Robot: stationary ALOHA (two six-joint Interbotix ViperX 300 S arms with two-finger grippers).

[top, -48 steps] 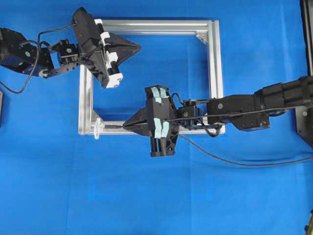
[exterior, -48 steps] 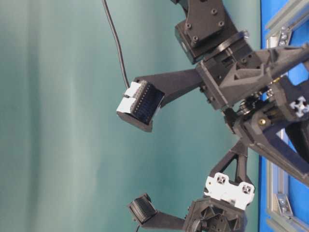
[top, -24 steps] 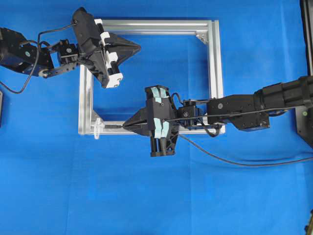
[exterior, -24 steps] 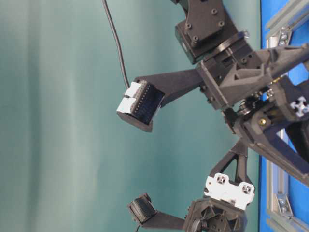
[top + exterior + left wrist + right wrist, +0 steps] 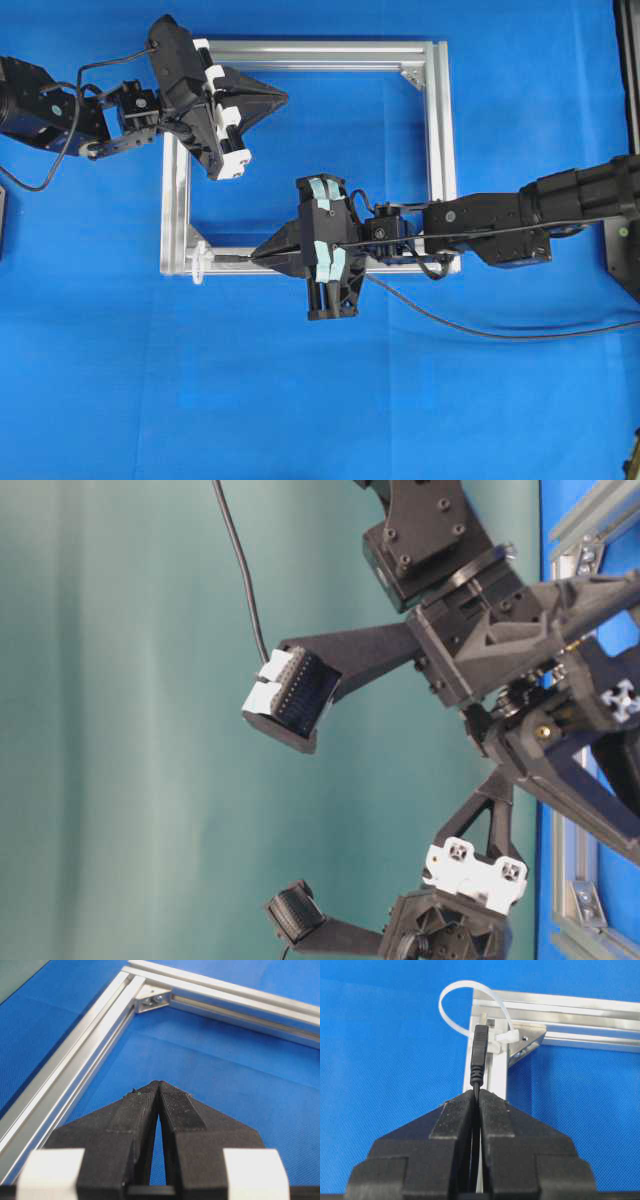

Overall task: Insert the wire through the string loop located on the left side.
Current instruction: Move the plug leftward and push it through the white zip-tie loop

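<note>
Black wire [image 5: 479, 1055] with cylindrical plug, pinched in right tool [image 5: 477, 1094], white string loop [image 5: 465, 1005] ahead, left tool [image 5: 159, 1085] closed empty

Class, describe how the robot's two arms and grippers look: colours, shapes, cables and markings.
Both arms are matt black with thick black cables. The left gripper has wedge-shaped black fingers with white blocks at their bases; the right gripper has the same wedge shape with pale teal tape strips. Finger pads are finely ribbed.

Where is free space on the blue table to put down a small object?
Bare blue cloth lies below the aluminium frame, and also inside it, between the left claw and right claw. The lower-left corner is crowded: string loop, wire, right claw.
</note>
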